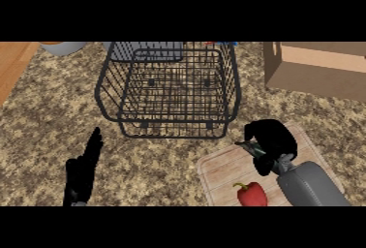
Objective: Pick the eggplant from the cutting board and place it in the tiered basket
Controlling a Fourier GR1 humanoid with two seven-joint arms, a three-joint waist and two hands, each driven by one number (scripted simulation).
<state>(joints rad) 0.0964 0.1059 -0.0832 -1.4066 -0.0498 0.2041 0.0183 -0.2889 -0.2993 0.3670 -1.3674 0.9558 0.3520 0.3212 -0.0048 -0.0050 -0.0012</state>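
The black wire tiered basket stands at the back middle of the counter. A pale wooden cutting board lies at the front right. My right hand hovers over the board's far edge, fingers curled round a dark thing with a greenish stem end that looks like the eggplant; most of it is hidden by the hand. A red bell pepper lies on the board's near part. My left hand rests at the lower left, fingers straight and pointing up, holding nothing.
A brown cardboard box sits at the back right. A grey bowl shows at the top left beside a wooden surface. Speckled countertop lies between the left hand and the board.
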